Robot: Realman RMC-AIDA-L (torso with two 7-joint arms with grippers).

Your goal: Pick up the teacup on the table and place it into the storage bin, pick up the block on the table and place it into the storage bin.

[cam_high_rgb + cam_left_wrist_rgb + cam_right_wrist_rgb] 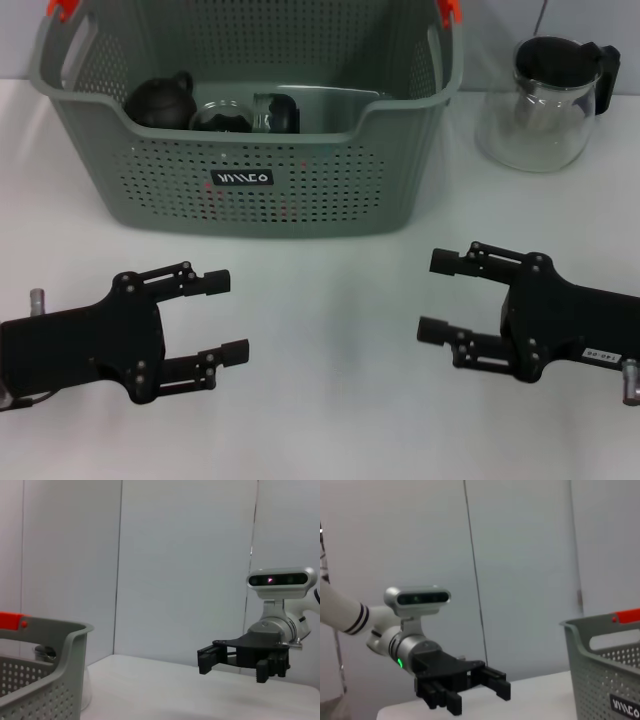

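The grey-green storage bin (330,190) stands at the back of the white table; its corner also shows in the left wrist view (60,680) and the right wrist view (602,675). Inside it lie a small dark rounded vessel (158,100) and two glass pieces (222,116); I cannot tell which is the teacup. The block is out of view. My left gripper (228,316) hovers open and empty in front of the bin's left half. My right gripper (434,295) hovers open and empty at the front right. Each wrist view shows the other arm's gripper: right gripper (204,662), left gripper (495,685).
A glass teapot with a black lid (548,105) stands right of the bin at the back. The white table (330,300) lies between the two grippers and in front of the bin. A pale wall closes off the far side.
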